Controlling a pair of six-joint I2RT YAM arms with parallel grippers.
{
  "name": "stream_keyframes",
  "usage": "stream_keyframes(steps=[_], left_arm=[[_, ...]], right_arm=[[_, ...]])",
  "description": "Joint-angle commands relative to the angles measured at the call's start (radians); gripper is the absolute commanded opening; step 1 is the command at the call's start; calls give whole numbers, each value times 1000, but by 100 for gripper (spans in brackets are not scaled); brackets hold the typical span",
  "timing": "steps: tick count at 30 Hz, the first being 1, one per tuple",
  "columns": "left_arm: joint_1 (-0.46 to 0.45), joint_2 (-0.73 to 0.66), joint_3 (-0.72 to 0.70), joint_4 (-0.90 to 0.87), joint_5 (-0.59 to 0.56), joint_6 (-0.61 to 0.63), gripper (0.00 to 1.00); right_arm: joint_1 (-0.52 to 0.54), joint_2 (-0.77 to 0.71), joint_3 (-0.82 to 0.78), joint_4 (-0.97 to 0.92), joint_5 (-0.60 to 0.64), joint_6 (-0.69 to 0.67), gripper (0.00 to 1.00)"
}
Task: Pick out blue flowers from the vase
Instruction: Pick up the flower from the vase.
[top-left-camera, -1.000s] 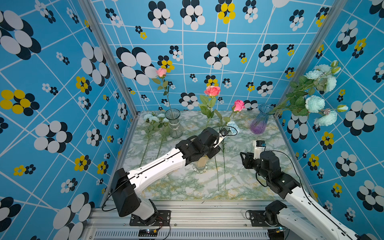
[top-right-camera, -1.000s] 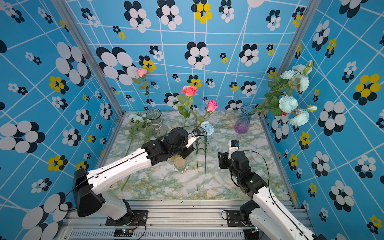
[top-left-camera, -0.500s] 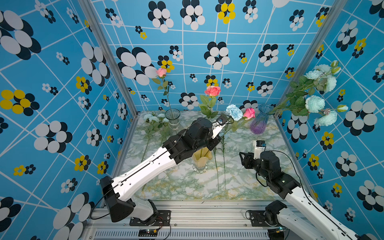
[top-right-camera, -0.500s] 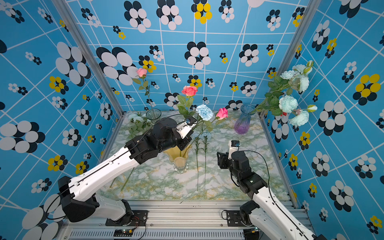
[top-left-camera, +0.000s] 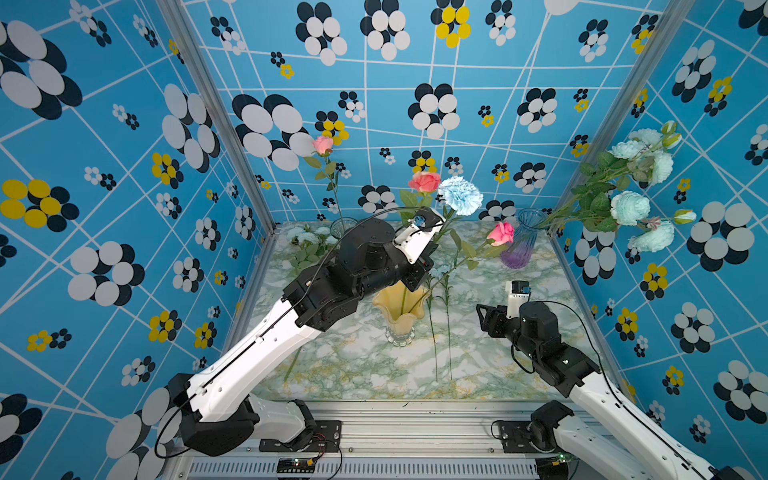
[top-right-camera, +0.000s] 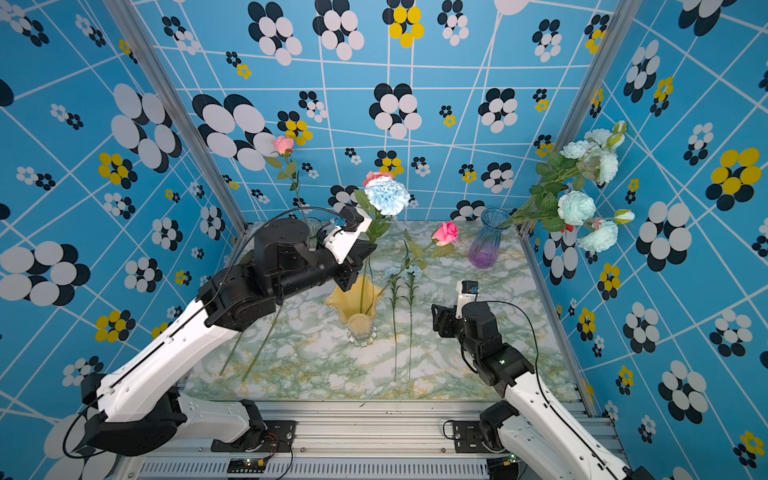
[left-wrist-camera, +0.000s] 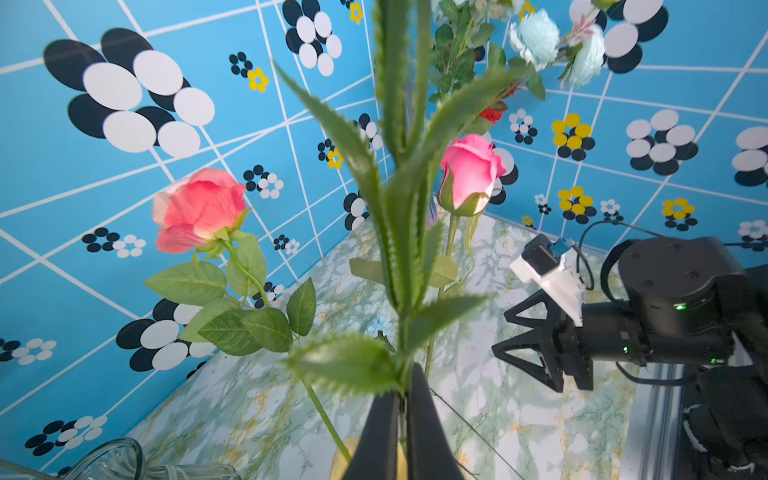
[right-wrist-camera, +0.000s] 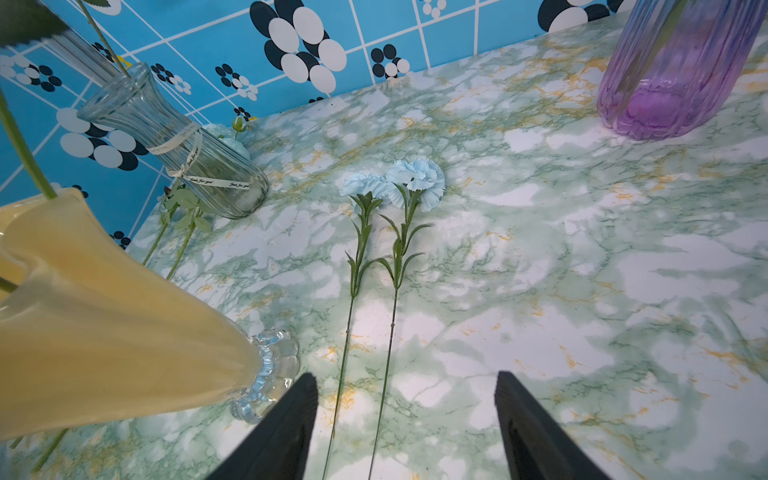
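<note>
Well above the yellow vase (top-left-camera: 400, 318), the left gripper (left-wrist-camera: 402, 395) was pinched tight on the leafy stem of a blue carnation (top-left-camera: 460, 195), whose ruffled bloom stood just beyond its fingertips. The right gripper (right-wrist-camera: 405, 380) hung low with its jaws spread wide, and two more blue carnations (right-wrist-camera: 415, 180) lay side by side on the marble table (right-wrist-camera: 582, 291) just ahead of it.

You're looking into a lab test booth: blue flower-print walls (top-left-camera: 415, 62) on metal posts (top-left-camera: 224, 124), a marble-print table (top-left-camera: 374, 374), and the left arm (top-left-camera: 257, 353) and right arm (top-left-camera: 602, 399) bolted to a rail (top-left-camera: 415, 428) along the bottom edge.
</note>
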Motion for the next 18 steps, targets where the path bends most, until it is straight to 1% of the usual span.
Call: stream_keyframes(steps=[1, 4, 6, 12, 18], left_arm=[[9, -46, 80, -24, 50, -48, 0], [12, -52, 124, -41, 126, -70, 0], [13, -57, 127, -37, 177, -85, 0], [10, -60, 74, 20, 293, -136, 0], [13, -31, -11, 141, 405, -207, 0]], right_arm=[[-9, 4, 25, -18, 14, -12, 76], [-12, -5, 27, -27, 13, -11, 78], [-17, -13, 25, -32, 11, -11, 79], [-34, -15, 39, -49, -9, -12, 80], [-47, -28, 44, -58, -35, -15, 84]])
